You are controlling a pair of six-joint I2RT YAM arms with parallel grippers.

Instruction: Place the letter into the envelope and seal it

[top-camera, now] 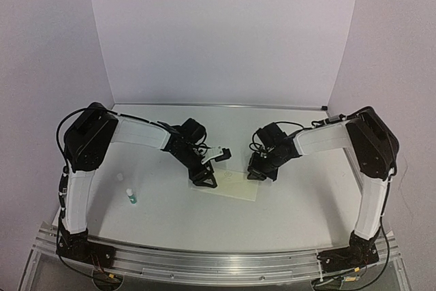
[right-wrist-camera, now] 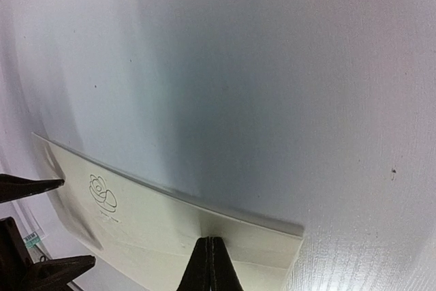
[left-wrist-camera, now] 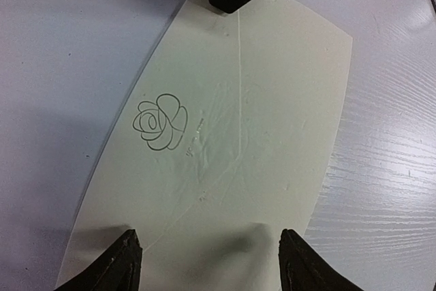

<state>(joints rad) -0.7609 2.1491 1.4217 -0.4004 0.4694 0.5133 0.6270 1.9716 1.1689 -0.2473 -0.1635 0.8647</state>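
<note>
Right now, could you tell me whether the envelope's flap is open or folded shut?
Folded shut: the envelope lies flat, flap edges showing as seams across its face. Sealed or not, cannot tell.

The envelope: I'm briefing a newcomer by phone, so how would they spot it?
On the white table, look between the tips of the left gripper and right gripper. The envelope is the flat, pale cream sheet lying there. Unlike the small white-and-green bottle nearby, it bears an outlined rose.
</note>
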